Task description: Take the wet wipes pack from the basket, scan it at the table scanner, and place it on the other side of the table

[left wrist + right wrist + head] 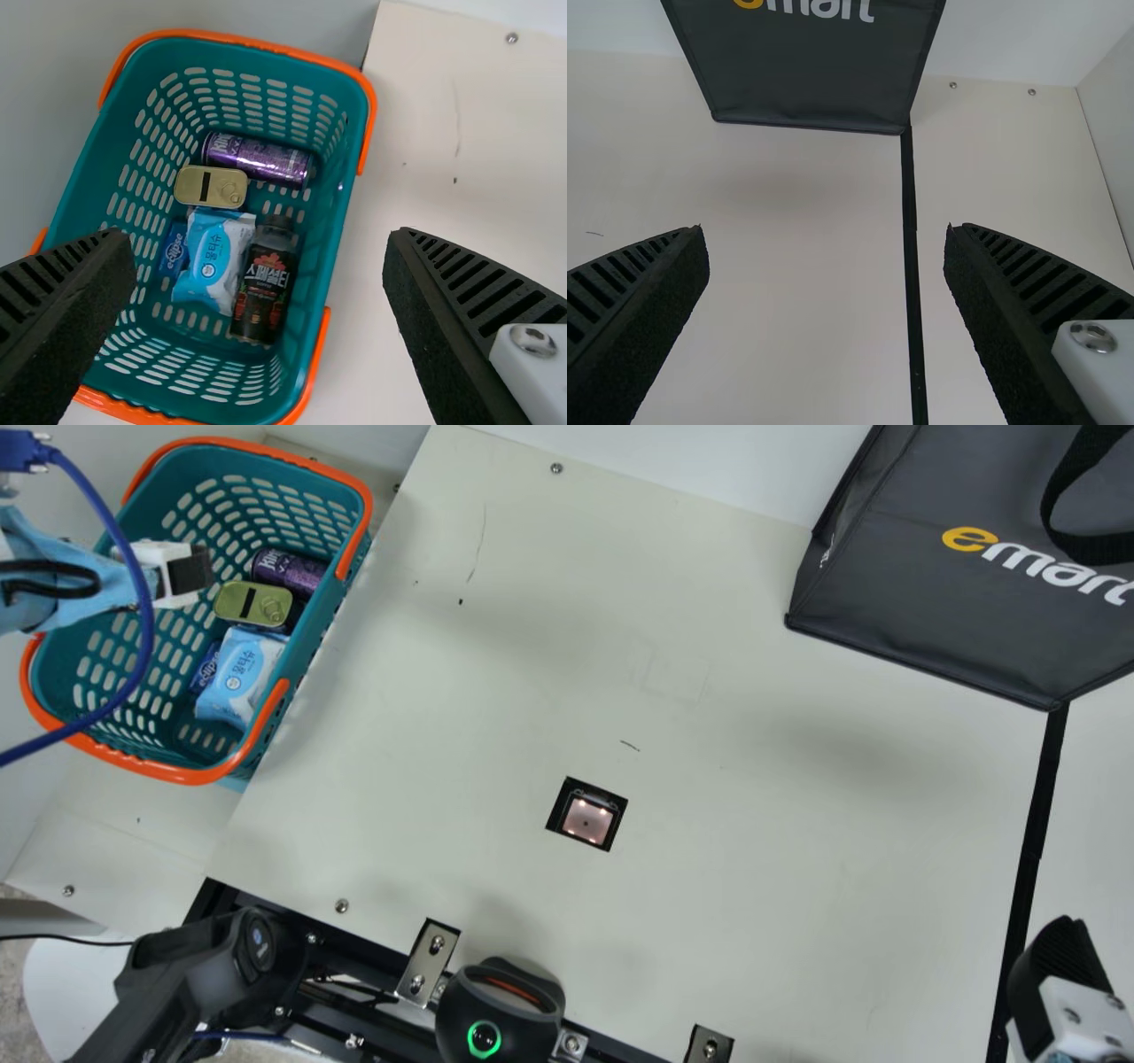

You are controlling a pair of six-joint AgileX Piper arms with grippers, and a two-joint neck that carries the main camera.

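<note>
At the near edge of the table [425,646], from left to right: a dark gray device [239,957] and a rounded black device [461,1001] with a lit green ring, just beside metal brackets [429,961]. At lower right in the main view, next to a black strip [1036,824], the right gripper [1059,957], with ribbed fingers spread wide apart and nothing between them in its wrist view. Farther in, set in the tabletop, the square scanner [586,815] with small lights aglow.

Beyond, at the left side, over the basket [341,651], the left gripper [190,571], likewise spread wide, with nothing in its grasp. Down in the teal basket with orange handles, the blue-and-white wipes [239,673], between a small blue pack [205,669] and a dark bottle [266,283], close against both. Near one end of the wipes, a gold-green tin [252,602]; past it, a purple can [288,569], on its side.

Across the table at far right, a dark gray bag [912,584] with a black handle, at one end of the strip.
</note>
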